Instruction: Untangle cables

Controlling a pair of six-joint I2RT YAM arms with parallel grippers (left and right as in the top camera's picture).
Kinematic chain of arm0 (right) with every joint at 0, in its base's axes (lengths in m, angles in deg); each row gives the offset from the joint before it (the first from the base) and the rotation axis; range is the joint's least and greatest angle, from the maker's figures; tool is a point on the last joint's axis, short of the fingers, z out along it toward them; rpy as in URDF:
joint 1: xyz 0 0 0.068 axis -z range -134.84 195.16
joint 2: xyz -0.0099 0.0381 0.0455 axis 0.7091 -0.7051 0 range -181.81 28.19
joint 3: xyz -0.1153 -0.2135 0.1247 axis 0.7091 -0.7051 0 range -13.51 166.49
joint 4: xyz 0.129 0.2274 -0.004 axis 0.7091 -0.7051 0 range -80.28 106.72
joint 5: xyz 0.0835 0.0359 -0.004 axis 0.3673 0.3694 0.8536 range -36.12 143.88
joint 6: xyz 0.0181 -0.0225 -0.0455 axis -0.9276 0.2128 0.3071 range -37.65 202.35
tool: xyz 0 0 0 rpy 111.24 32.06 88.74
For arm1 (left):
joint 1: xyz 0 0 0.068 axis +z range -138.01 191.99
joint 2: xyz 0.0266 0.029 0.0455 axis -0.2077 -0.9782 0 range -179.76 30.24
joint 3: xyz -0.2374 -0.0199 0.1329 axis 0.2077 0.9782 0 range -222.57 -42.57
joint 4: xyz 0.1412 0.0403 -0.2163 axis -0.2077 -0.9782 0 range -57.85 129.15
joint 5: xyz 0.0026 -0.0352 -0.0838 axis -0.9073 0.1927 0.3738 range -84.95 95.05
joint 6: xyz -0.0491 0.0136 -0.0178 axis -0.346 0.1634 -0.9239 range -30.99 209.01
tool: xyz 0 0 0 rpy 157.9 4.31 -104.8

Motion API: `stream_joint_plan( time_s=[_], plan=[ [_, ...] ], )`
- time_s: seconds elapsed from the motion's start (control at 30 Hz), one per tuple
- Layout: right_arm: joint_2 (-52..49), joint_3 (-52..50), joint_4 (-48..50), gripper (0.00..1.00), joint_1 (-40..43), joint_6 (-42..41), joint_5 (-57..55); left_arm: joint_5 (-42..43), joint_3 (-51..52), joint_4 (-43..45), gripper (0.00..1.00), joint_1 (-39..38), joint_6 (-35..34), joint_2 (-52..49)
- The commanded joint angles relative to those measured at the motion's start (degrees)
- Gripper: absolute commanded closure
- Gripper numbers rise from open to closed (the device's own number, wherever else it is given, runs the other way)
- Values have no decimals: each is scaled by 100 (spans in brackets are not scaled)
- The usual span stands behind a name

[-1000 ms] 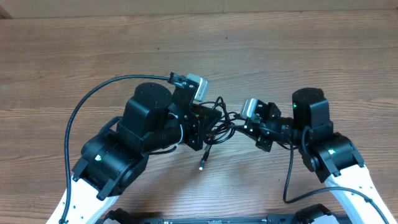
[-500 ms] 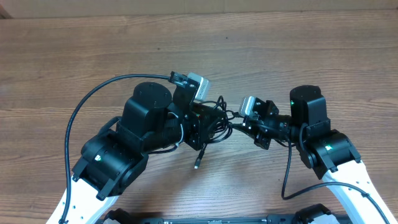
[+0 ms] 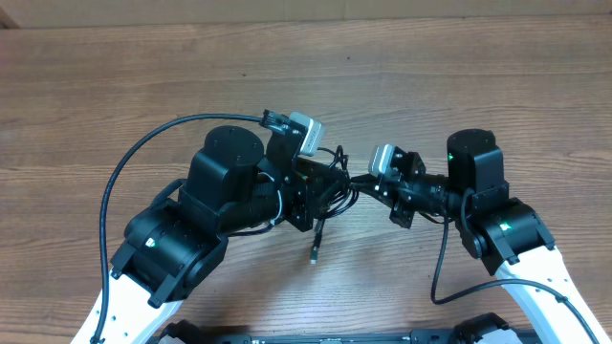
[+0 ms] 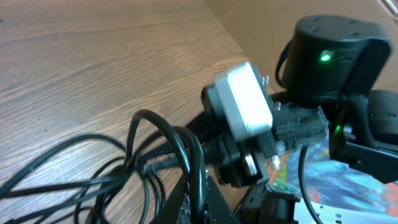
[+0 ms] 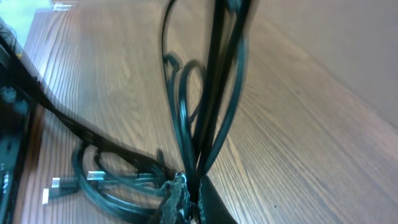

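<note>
The cables [image 3: 335,189] are thin black cords in a tangle held between my two grippers above the table. One metal-tipped plug [image 3: 313,254] hangs down near the table front. My left gripper [image 3: 323,186] is shut on a thick strand of the cables [image 4: 186,155], loops spreading to the left. My right gripper [image 3: 368,183] is shut on several strands [image 5: 205,124] that run up from its jaws [image 5: 191,193]. More loops and two metal plugs [image 5: 68,182] hang in the air above the wood.
The wooden table [image 3: 478,86] lies under both arms. A thick black arm wire [image 3: 134,158] arcs at the left, another [image 3: 440,272] hangs by the right arm. The right arm's camera housing [image 4: 245,106] sits close in front of the left gripper.
The two grippers have drawn slightly closer together, bunching the tangle. The hanging plug swung left, then back to the right and a little lower.
</note>
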Motion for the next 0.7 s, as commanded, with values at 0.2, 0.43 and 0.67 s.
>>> stream_joint_plan(
  time_s=[0.2,0.43,0.67],
  plan=[
    [-22,111,619,96,442,-3480,-2247,-592,-177,-518,96,24,-39,118],
    [-22,111,138,96,1191,-4887,-3239,-595,-177,-520,96,24,-39,118],
    [-103,111,-428,96,1766,-5045,-3226,-590,-177,-520,96,24,-39,118]
  ],
)
